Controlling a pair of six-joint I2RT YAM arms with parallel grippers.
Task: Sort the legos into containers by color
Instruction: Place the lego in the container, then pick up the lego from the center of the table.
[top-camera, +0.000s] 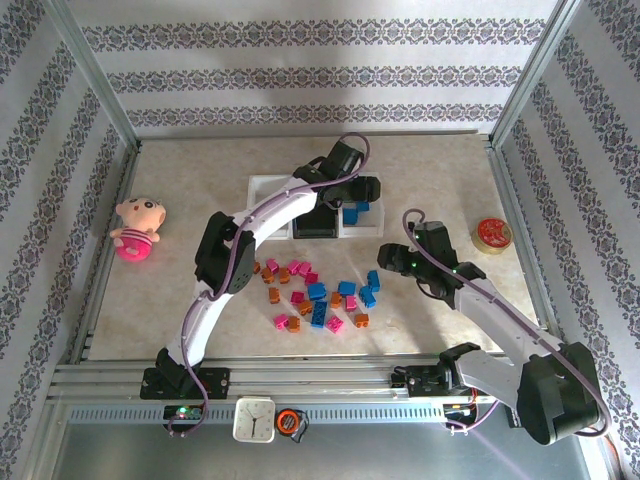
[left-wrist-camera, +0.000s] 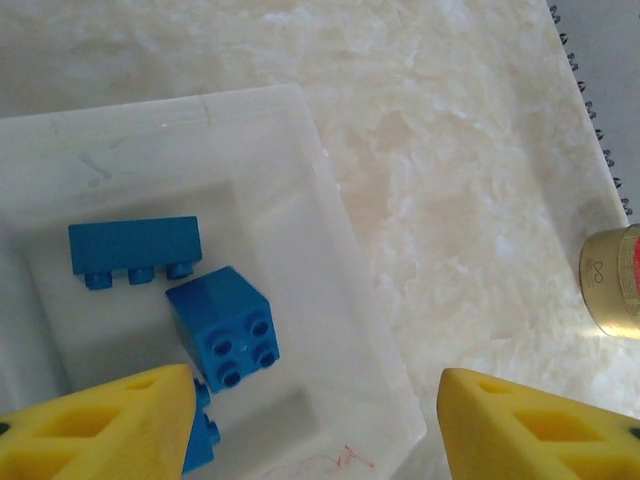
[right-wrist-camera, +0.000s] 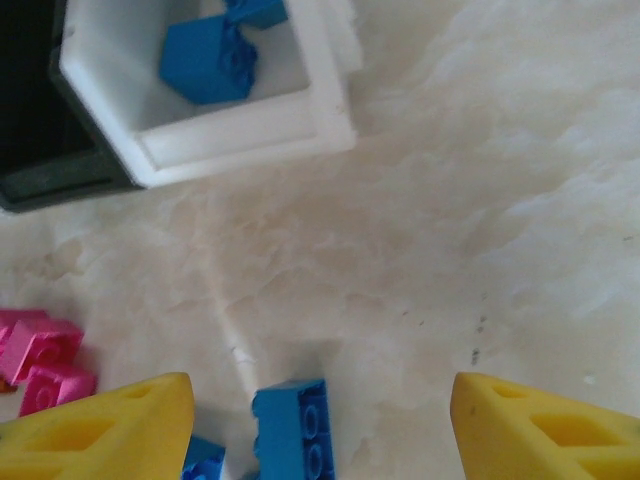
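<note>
Left gripper: spread wide, pinching nothing, above the outer wall of the white tray. Inside that tray, two blue bricks, seemingly a third half hidden under a finger. Right gripper: spread too, empty, just nearside of the white tray, over a loose blue brick. Further nearside of the tray, a mixed pile of bricks.

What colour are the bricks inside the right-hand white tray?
The bricks are blue, clearest in the left wrist view.
</note>
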